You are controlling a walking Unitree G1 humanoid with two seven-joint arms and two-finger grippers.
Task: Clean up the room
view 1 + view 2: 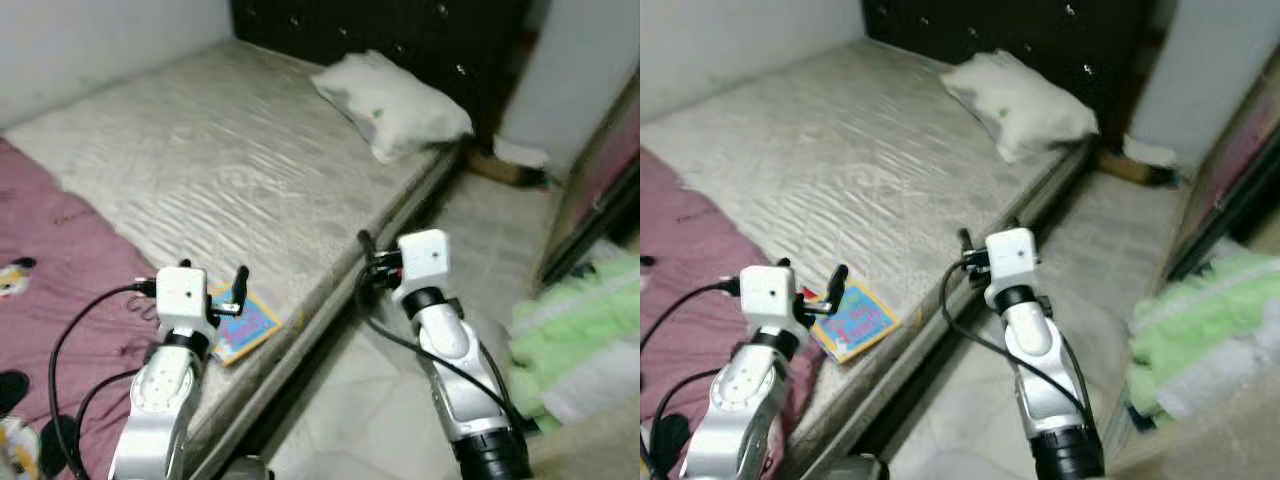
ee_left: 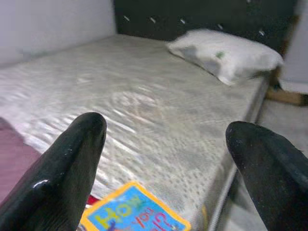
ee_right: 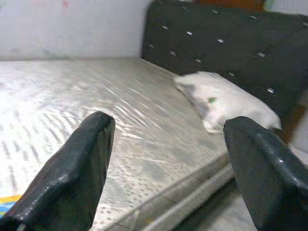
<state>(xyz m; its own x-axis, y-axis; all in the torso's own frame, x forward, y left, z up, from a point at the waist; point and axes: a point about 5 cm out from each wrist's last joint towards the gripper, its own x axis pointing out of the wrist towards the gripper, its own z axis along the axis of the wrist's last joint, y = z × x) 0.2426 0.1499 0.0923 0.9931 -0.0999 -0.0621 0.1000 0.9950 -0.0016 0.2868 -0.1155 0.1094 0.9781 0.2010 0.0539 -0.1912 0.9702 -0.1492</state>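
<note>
Grey mattress (image 1: 230, 170) fills the upper left of the frame, bare and shiny. A white pillow (image 1: 392, 105) lies at its far end, against a dark headboard (image 1: 400, 30). A small bright book (image 1: 243, 325) with blue and yellow on its cover lies flat near the bed's edge, in the lower left of the frame. A dark pink blanket (image 1: 60, 290) covers the bed beside it. The left hand (image 1: 240, 285) hangs just above the book, fingers wide open, holding nothing. The right hand (image 1: 366, 250) is over the bed's edge in the middle of the frame, open too. Green cloth (image 1: 570, 330) is heaped on the floor (image 1: 480, 240) at the right.
</note>
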